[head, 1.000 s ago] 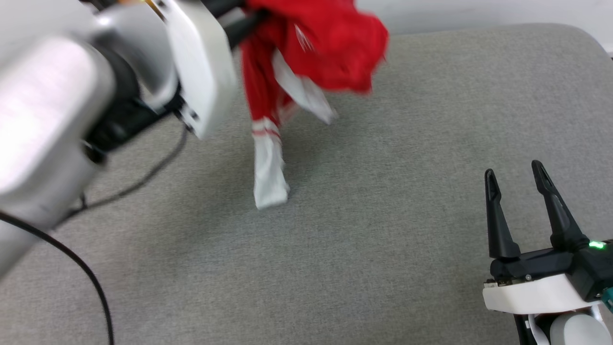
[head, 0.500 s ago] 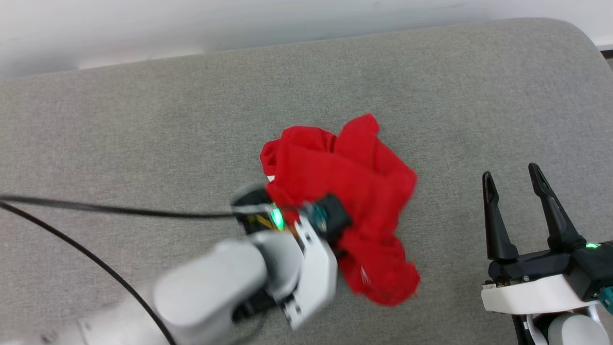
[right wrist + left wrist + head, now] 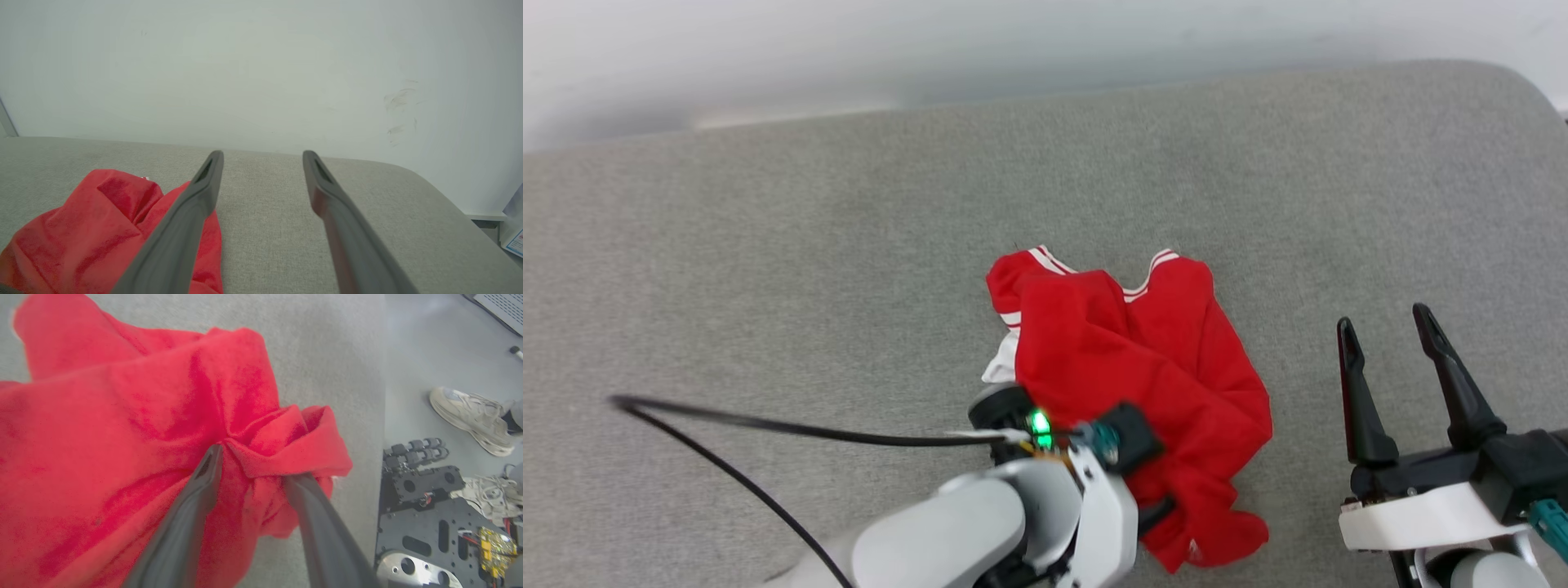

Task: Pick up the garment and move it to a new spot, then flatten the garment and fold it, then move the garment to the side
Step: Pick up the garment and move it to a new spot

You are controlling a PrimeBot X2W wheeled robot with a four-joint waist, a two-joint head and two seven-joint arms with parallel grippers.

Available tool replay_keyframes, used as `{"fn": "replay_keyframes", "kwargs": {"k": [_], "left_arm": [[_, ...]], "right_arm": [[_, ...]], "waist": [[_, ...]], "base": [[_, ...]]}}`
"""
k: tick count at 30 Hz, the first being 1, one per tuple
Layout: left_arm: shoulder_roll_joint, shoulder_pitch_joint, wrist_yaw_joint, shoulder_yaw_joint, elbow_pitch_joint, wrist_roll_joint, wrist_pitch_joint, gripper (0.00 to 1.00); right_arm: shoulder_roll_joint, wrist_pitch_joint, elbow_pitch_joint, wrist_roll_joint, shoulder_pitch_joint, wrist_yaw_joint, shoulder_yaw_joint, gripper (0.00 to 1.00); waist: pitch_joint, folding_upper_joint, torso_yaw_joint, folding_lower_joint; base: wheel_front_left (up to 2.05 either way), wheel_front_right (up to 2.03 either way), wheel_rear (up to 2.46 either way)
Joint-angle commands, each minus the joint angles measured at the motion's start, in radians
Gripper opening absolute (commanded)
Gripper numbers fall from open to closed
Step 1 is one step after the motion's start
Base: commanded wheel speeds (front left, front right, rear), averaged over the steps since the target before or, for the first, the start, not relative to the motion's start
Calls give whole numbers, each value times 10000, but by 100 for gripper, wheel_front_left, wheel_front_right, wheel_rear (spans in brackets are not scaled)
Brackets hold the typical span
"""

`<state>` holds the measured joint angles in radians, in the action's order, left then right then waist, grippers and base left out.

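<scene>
1. Head view: A crumpled red garment (image 3: 1143,367) lies on a grey fabric-covered counter (image 3: 768,245), around the middle and toward the near edge.
   - Red-and-white striped trim (image 3: 1045,260) shows along its far side, and a bit of white sleeve (image 3: 1001,363) pokes out on its left.
   - The left gripper (image 3: 1147,510) reaches down onto the near part of the garment, with a green light glowing at its wrist. Its fingers are mostly hidden beneath its pale casing.
   - A black cable (image 3: 768,425) loops away from it across the counter.
   - The right gripper (image 3: 1384,322) hovers to the right of the garment, apart from it, with its jaws spread wide and grasping nothing.
   - A pale wall (image 3: 1013,49) runs behind the counter.

2. Left wrist view: The left gripper (image 3: 255,465) has its jaws released and standing apart.
   - A bunched fold of the garment (image 3: 122,416) sits between them and drapes over the tip of one finger.
   - The rest of the red cloth spreads across this view's left side, over the counter (image 3: 327,343).
   - Past the counter's edge are a grey floor (image 3: 429,343), the robot's dark base plate (image 3: 429,531) and a person's pale lace-up shoes (image 3: 470,412).

3. Right wrist view: The right gripper (image 3: 262,157) has its two dark fingers parted, with bare counter (image 3: 265,228) between them.
   - The garment (image 3: 102,220) sits in a heap at this view's lower left, partly behind one finger.
   - The wall (image 3: 261,61) rises beyond.
</scene>
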<state>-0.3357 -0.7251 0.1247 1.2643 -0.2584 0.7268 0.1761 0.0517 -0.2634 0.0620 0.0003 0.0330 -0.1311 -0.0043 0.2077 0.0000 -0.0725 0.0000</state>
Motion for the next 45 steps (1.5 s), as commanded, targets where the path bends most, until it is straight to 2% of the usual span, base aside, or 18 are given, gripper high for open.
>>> {"fn": "replay_keyframes", "kwargs": {"k": [1,3,6,14,19,22,26,29,32,45], "left_arm": [[59,-149,-97,-146,38,-11,-183,100],[81,-170,-340,-405,194,-168,-742,100],[-14,-194,-957,-843,470,-485,-1556,100],[-653,476,-3491,-2319,726,-1333,-3869,100],[-1042,1395,-4847,-3476,977,-1497,-4373,100],[-1181,2071,-5664,-4556,1505,-1908,-4425,100],[-1199,3436,-6368,-5977,2276,-2645,-4423,100],[-1074,4387,-6456,-6907,2666,-3099,-4424,100],[-828,5275,-6238,-7669,2884,-3433,-4416,100],[767,7768,-4611,-9728,3114,-4917,-4416,100]], "right_arm": [[-26,-21,-25,-26,-158,7,-5,100],[-26,-21,-81,-35,-227,5,-45,100],[-28,-21,-120,-73,-387,5,-101,100],[-26,-21,-149,-123,-723,7,-130,100],[-27,-20,-157,-119,-861,7,-186,100],[-25,-20,-152,-94,-945,7,-265,100],[-25,-20,-207,12,-991,7,-308,100],[-25,-20,-248,93,-1002,5,-306,100],[-25,-20,-307,222,-1101,5,-315,100],[-25,-20,-531,981,-1418,5,-428,100]], "waist": [[-156,0,85,0],[-338,0,167,0],[-608,0,324,0],[-1224,0,787,0],[-1416,0,1058,0],[-1474,0,1206,0],[-1550,0,1344,0],[-1630,0,1410,0],[-1730,0,1452,0],[-2058,0,1360,0]], "base": [[0,0,0],[0,0,0],[0,0,0],[0,0,0],[0,0,0],[0,0,0],[0,0,0],[0,0,0],[0,0,0],[0,0,0]]}}
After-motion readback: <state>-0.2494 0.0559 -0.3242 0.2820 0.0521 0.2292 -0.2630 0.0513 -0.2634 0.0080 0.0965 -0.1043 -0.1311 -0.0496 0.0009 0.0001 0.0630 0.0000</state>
